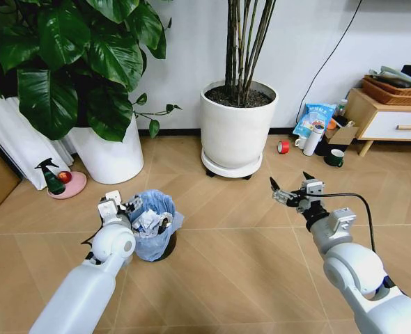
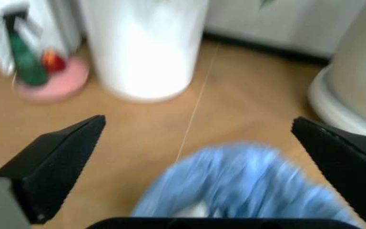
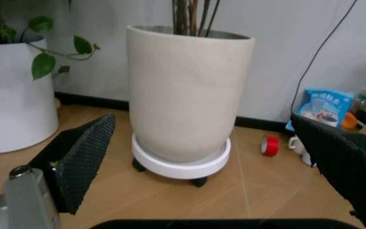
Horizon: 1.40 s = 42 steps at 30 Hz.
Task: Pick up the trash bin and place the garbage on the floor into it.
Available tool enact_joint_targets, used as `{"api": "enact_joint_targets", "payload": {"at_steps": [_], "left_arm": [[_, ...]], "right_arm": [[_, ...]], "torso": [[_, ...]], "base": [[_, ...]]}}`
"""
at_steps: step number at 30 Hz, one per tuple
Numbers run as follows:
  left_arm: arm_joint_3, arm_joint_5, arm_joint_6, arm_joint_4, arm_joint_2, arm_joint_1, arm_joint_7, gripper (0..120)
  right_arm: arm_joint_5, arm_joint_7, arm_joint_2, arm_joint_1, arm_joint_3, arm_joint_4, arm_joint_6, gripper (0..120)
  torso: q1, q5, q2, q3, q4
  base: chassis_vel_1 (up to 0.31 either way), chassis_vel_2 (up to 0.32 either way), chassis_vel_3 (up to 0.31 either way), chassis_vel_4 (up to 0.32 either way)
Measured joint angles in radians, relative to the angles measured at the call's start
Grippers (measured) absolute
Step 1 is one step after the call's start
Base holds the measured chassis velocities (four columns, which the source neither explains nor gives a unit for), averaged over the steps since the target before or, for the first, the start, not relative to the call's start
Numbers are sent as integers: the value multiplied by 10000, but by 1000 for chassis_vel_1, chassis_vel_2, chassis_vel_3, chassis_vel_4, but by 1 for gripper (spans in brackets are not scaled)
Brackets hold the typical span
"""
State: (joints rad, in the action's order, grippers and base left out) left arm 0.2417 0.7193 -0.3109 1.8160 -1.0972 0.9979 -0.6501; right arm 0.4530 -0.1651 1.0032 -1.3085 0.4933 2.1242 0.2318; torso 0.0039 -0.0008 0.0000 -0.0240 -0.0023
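Note:
The trash bin (image 1: 154, 235), a small dark round bin lined with a crinkly light-blue bag (image 2: 247, 186), stands on the wooden floor at the lower left. Garbage (image 1: 150, 221) lies inside it as crumpled white and dark pieces. My left gripper (image 1: 122, 204) sits at the bin's left rim. In the left wrist view the left gripper (image 2: 199, 167) is open, its black fingers (image 2: 55, 167) spread wide with the blue bag below them and nothing gripped. My right gripper (image 1: 289, 188) hangs open above bare floor at the right, empty, and the right gripper (image 3: 211, 167) faces the tall planter.
Two big white planters (image 1: 237, 129) (image 1: 111, 156) stand along the wall. A green spray bottle on a pink dish (image 1: 66, 185) is at the left. A red tape roll (image 1: 283, 147), a green mug (image 1: 336, 158) and a wooden cabinet (image 1: 390, 118) are at the right.

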Motion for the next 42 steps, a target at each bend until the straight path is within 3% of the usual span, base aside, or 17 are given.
{"api": "enact_joint_targets", "payload": {"at_steps": [2,6,7,10,16,26,34,42], "left_arm": [[26,-206,112,66,18,41,174,112],[512,-2315,501,769,207,705,1749,115],[512,-2315,501,769,207,705,1749,115],[1223,-3542,540,1386,227,1742,2612,113],[2141,-4626,913,2010,-43,3281,3292,108],[3156,-4652,690,3832,-695,5350,3448,100],[3011,-4170,-65,4974,-765,5642,2997,100],[2941,-4417,-424,5221,-783,5584,2620,100]], "right_arm": [[-4,-4,11,2,43,13,15,100],[-26,-48,235,-290,858,288,310,100],[-26,-48,235,-290,858,288,310,100],[-63,-43,625,-905,1759,657,482,100],[-387,1,1591,-1795,2654,1030,377,100],[-1353,526,3052,-3259,3652,1548,-417,100],[-1402,595,3053,-4183,3234,2758,-200,100],[-1684,-105,2963,-4221,2449,3452,406,100]], "torso": [[0,-1,0,0,0],[0,0,0,1,0],[0,0,0,1,0],[0,-2,0,1,-1],[-1,-4,1,3,1],[-2,2,1,3,0],[-2,-3,1,1,-1],[-1,0,1,0,0]], "base": [[0,0,0,0],[0,0,0,0],[0,0,0,0],[0,0,0,0],[0,0,0,0],[0,0,0,0],[0,0,0,0],[0,0,0,0]]}}
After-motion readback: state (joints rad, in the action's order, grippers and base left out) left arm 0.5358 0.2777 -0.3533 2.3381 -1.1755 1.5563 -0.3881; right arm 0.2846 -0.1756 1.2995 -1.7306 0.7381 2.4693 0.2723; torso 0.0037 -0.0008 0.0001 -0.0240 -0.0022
